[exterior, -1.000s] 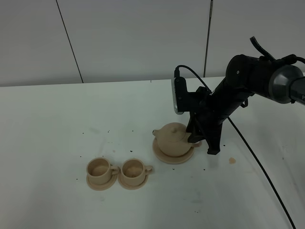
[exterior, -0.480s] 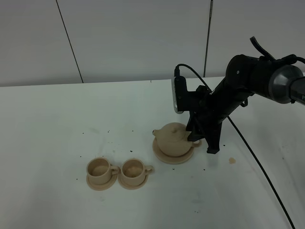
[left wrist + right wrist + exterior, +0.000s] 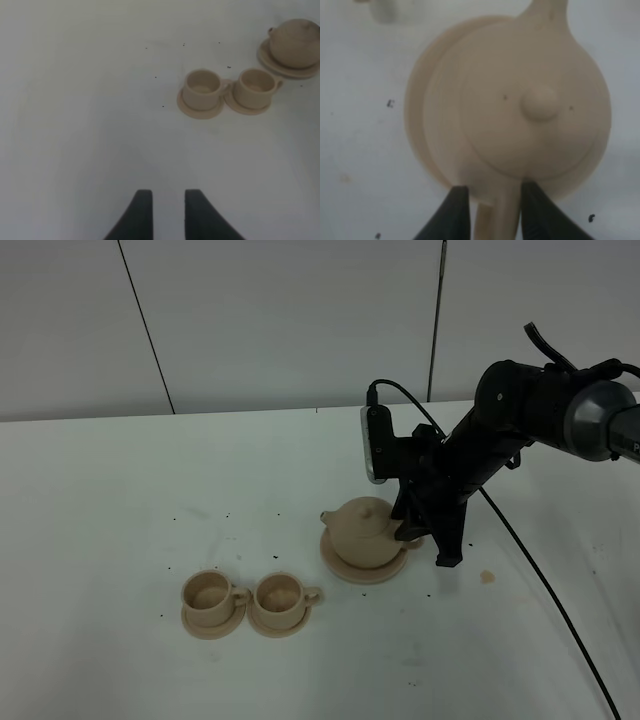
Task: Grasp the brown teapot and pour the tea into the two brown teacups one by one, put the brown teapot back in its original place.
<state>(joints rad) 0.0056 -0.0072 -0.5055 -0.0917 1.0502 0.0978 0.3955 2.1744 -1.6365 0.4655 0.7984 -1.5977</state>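
Note:
The brown teapot [image 3: 362,532] [image 3: 520,110] sits upright on its wide saucer, the original place [image 3: 345,570] [image 3: 417,115], spout pointing left. My right gripper [image 3: 428,544] [image 3: 495,215] comes down from the right, and its two fingers press on either side of the loop handle. The two brown teacups [image 3: 207,592] [image 3: 279,592] stand side by side on their small saucers, in front of and left of the teapot. They also show in the left wrist view [image 3: 202,87] [image 3: 255,87], far from my left gripper [image 3: 164,210]. That gripper hangs over bare table, slightly open and empty.
The white table [image 3: 120,490] carries scattered dark specks around the crockery. A small tan crumb [image 3: 487,577] lies right of the teapot. The right arm's black cable [image 3: 545,590] trails across the table toward the front right. A panelled wall stands behind.
My right wrist has shifted very slightly. The teapot stays on its saucer and the cups have not moved.

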